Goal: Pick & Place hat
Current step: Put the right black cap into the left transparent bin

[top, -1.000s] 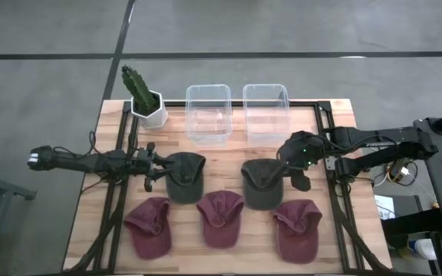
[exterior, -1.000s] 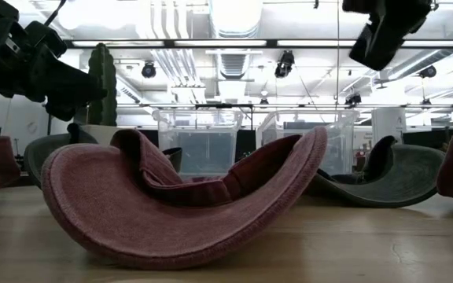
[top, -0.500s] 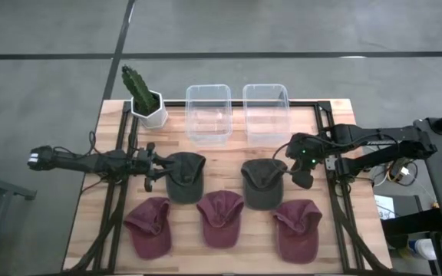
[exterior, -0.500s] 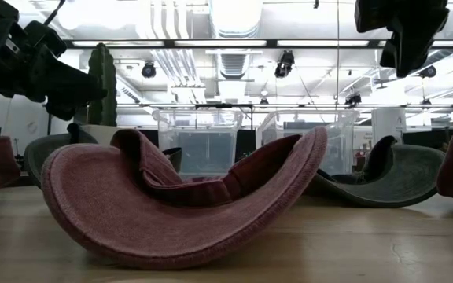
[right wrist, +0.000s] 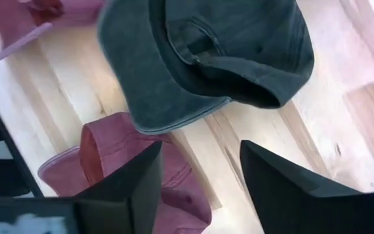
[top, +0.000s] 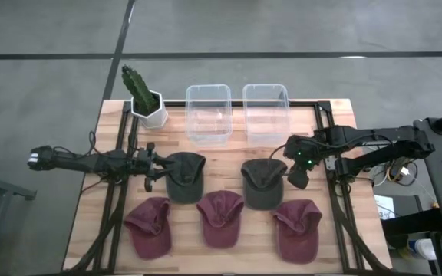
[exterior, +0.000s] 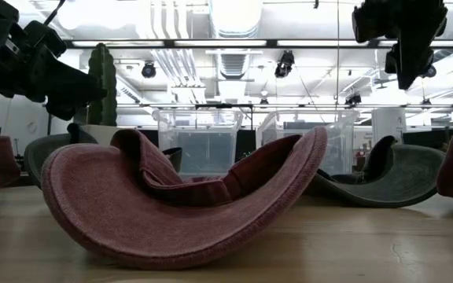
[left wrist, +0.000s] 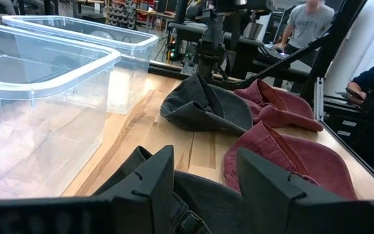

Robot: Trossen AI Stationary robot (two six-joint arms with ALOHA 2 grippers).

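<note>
Two dark grey hats lie on the wooden table: a left one [top: 185,176] and a right one [top: 263,182]. Three red hats [top: 150,226] [top: 220,217] [top: 298,228] lie in a row nearer the front edge. My left gripper [top: 158,164] is held above the left grey hat's left edge. It is open, and the hat's cloth [left wrist: 193,203] shows low between its fingers. My right gripper [top: 298,176] hangs open just right of the right grey hat [right wrist: 206,58], above bare wood, with nothing between its fingers [right wrist: 200,156]. My left gripper comes level from the table's left, and its open fingers [left wrist: 151,185] stand above the left grey hat's left edge [left wrist: 145,162]. I cannot tell whether they touch the cloth. The hat lies on the table.
Two clear plastic bins [top: 208,113] [top: 266,111] stand at the table's far side. A cactus in a white pot [top: 146,103] stands at the far left corner. Black rails [top: 332,176] run along the table's left and right sides. People show in the room beyond [left wrist: 307,23].
My right gripper has drawn a little off the right grey hat toward the table's right edge and has turned, so that its fingers now point more straight down. The hat lies flat on the table. My left gripper has kept still.
</note>
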